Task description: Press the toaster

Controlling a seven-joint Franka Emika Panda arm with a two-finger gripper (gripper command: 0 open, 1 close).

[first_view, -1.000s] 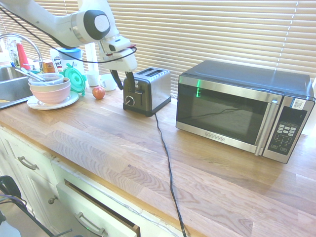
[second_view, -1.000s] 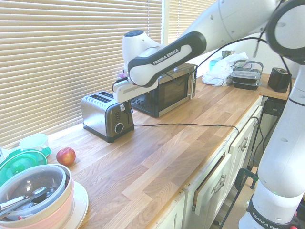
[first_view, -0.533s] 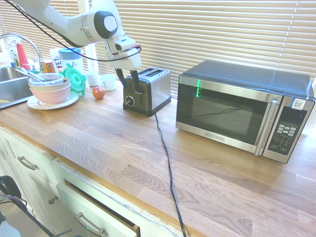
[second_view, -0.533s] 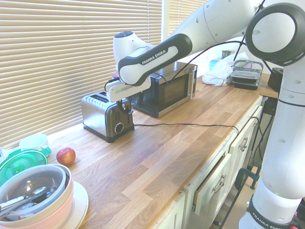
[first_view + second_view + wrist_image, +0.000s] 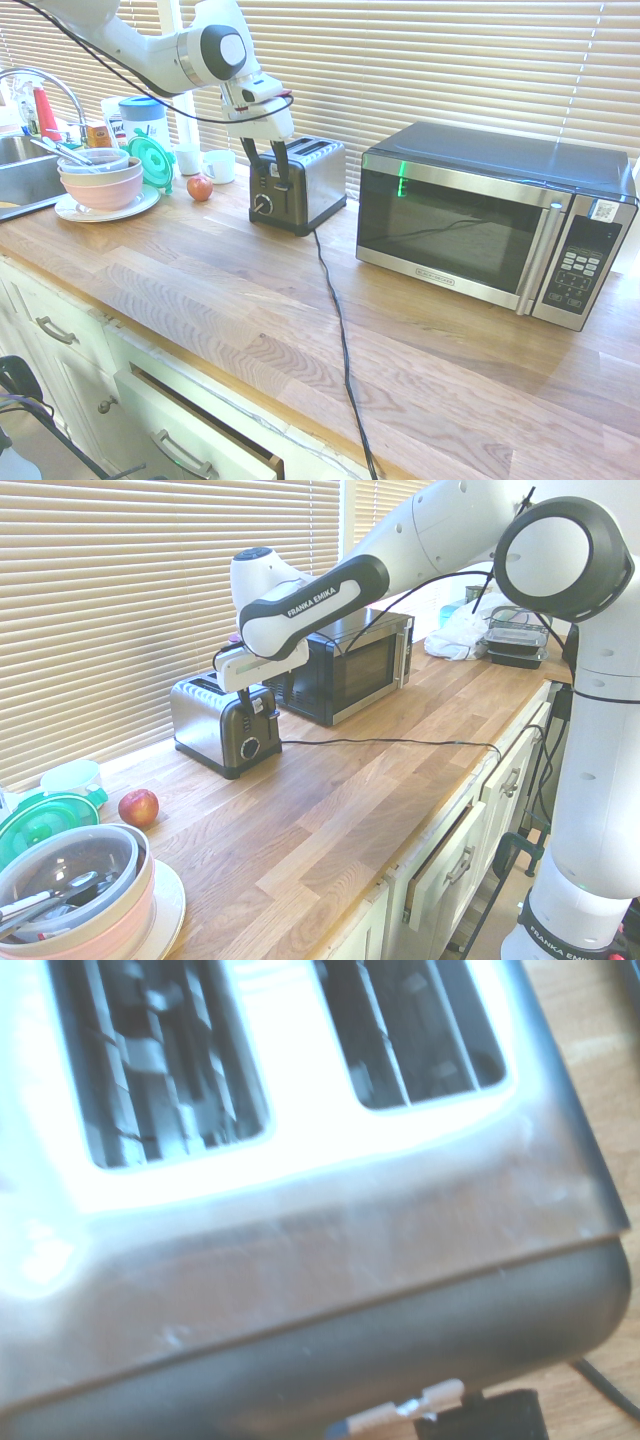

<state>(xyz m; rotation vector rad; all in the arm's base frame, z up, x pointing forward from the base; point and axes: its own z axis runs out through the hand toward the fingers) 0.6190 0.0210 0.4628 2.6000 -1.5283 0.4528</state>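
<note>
The hand (image 5: pixel 267 165) hangs over the black end panel of the toaster (image 5: pixel 305 185), fingers spread wide and holding nothing, tilted steeply downward. In the first exterior view its two dark fingers (image 5: pixel 282 166) straddle the upper part of that panel, about where the lever (image 5: pixel 487 1415) should sit; whether either finger touches the lever I cannot tell.

The chief risk, as I judge it, is a miss: with the fingers so far apart, the lever may pass between them and the push come down on nothing, or on the steel top edge instead. A tilted push could also slide off the lever's lip, or shove the light toaster along the table (image 5: pixel 300 300) rather than latch it. The cord (image 5: pixel 340 330) trails from the toaster toward the near edge of the table and could tug if the toaster shifts.

The toaster stands on the table to the left of the microwave (image 5: pixel 495 220), close to the window blinds, with an apple (image 5: pixel 200 187) farther left. It is small, with brushed steel sides, two empty slots (image 5: pixel 170 1055) on top, and a round knob (image 5: pixel 263 203) low on the black panel.
</note>
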